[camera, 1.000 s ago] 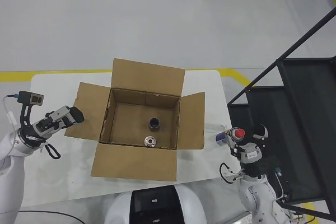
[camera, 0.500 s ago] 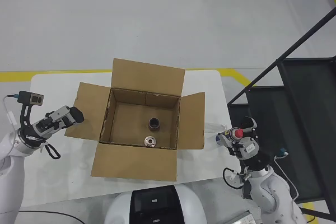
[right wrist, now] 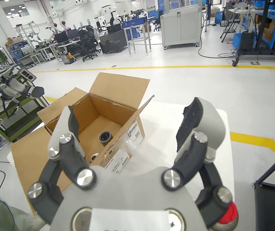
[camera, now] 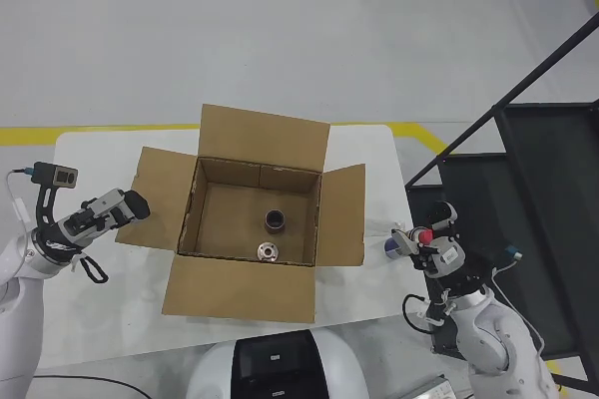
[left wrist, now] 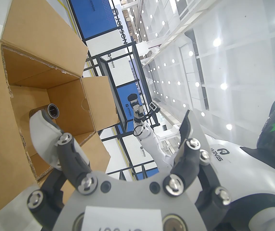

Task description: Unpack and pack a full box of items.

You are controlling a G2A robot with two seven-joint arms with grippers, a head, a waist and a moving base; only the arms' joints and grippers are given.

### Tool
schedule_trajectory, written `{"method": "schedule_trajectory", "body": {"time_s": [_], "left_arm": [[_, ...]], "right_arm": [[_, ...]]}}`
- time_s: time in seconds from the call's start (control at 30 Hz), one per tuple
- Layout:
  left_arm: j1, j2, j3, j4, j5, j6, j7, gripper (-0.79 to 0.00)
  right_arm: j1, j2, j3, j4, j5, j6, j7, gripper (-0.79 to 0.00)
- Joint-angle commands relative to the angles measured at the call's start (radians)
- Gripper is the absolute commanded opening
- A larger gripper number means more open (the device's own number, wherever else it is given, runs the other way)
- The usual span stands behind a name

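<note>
Though the print is too small to read, white barcode labels [right wrist: 134, 131] sit on the cardboard box [camera: 265, 135] below the flap nearest the right gripper [right wrist: 131, 108]. White table [camera: 100, 309] flanks the box. A dark cylinder [camera: 276, 218] and a small metal ring [camera: 269, 250] lie inside on the floor, well apart from both grippers. The left gripper [left wrist: 113, 121] hangs beside the opposite flap. Both pairs of jaws are spread and empty.

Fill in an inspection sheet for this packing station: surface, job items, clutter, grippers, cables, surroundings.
Surface: white table.
Job's things: cardboard box, flaps open; inside, a dark cylinder and a small metal ring.
Clutter: what looks like clear plastic film beside the box.
Grippers: left gripper and right gripper open, empty, one off each side of the box.
Cables: black cable loop by each arm.
Surroundings: black metal rack, yellow floor line.
</note>
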Motion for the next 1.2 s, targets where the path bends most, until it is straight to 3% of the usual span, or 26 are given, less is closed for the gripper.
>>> {"method": "schedule_trajectory", "body": {"time_s": [0.0,0.3,0.43,0.63,0.83,0.93,1.17], "left_arm": [[0.0,0.0,0.0,0.0,0.0,0.0,0.0,0.0],[0.0,0.0,0.0,0.0,0.0,0.0,0.0,0.0],[0.0,0.0,0.0,0.0,0.0,0.0,0.0,0.0],[0.0,0.0,0.0,0.0,0.0,0.0,0.0,0.0],[0.0,0.0,0.0,0.0,0.0,0.0,0.0,0.0],[0.0,0.0,0.0,0.0,0.0,0.0,0.0,0.0],[0.0,0.0,0.0,0.0,0.0,0.0,0.0,0.0]], "right_arm": [[0.0,0.0,0.0,0.0,0.0,0.0,0.0,0.0],[0.007,0.001,0.001,-0.007,-0.01,0.003,0.012,0.0],[0.049,0.006,-0.002,-0.06,-0.065,0.076,0.156,0.0],[0.111,0.014,-0.064,-0.192,0.048,0.145,0.537,0.0],[0.187,0.015,-0.161,-0.212,0.226,0.264,0.769,0.0],[0.228,0.019,-0.194,-0.208,0.198,0.282,0.829,0.0],[0.255,0.019,-0.23,-0.192,0.198,0.294,0.83,0.0]]}}
